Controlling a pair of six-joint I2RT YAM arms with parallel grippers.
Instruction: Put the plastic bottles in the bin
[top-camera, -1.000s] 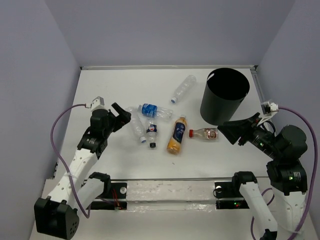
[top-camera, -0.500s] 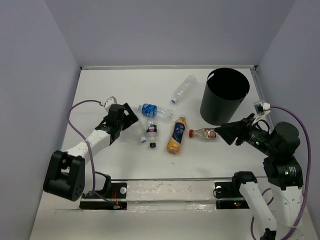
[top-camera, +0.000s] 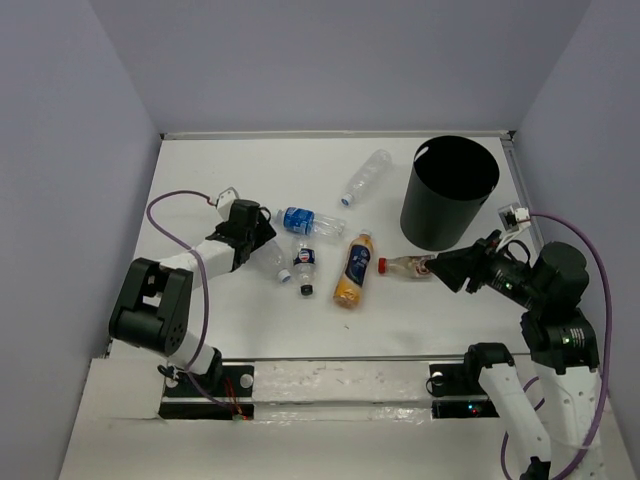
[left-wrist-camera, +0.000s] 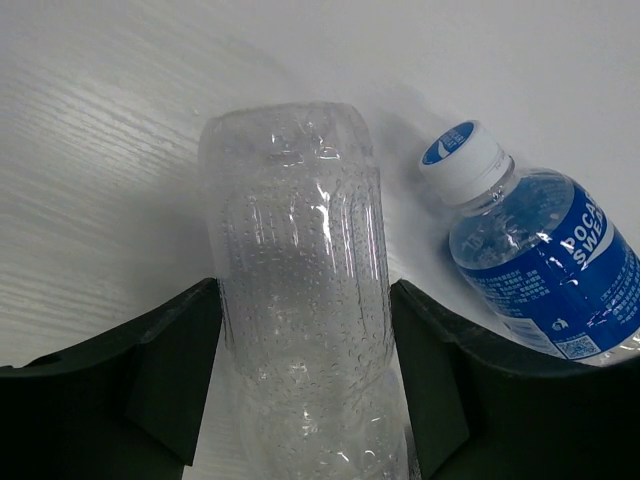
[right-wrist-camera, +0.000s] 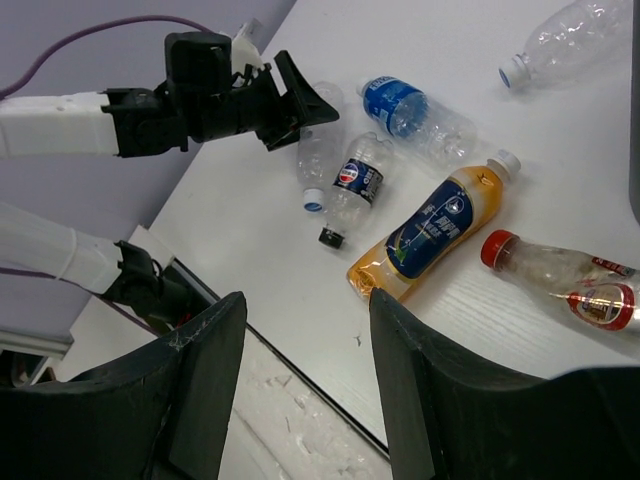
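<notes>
Six plastic bottles lie on the white table. A clear bottle (top-camera: 367, 177) lies far back near the black bin (top-camera: 449, 192). A blue-labelled bottle (top-camera: 305, 221), a black-capped blue-labelled bottle (top-camera: 303, 266), the orange-juice bottle (top-camera: 353, 270) and the red-capped bottle (top-camera: 408, 267) lie mid-table. My left gripper (top-camera: 262, 237) is open and straddles a clear bottle (left-wrist-camera: 300, 260), one finger close on each side. My right gripper (top-camera: 441, 268) is open and empty, just right of the red-capped bottle (right-wrist-camera: 565, 282) and above the table.
The bin stands at the back right, close behind my right gripper. The blue-labelled bottle (left-wrist-camera: 540, 260) lies right beside the clear bottle at my left gripper. The table's near edge (right-wrist-camera: 300, 365) and a rail run below the bottles.
My left gripper has come down until its fingers straddle the clear bottle. My right gripper has moved left and down towards the red-capped bottle.
</notes>
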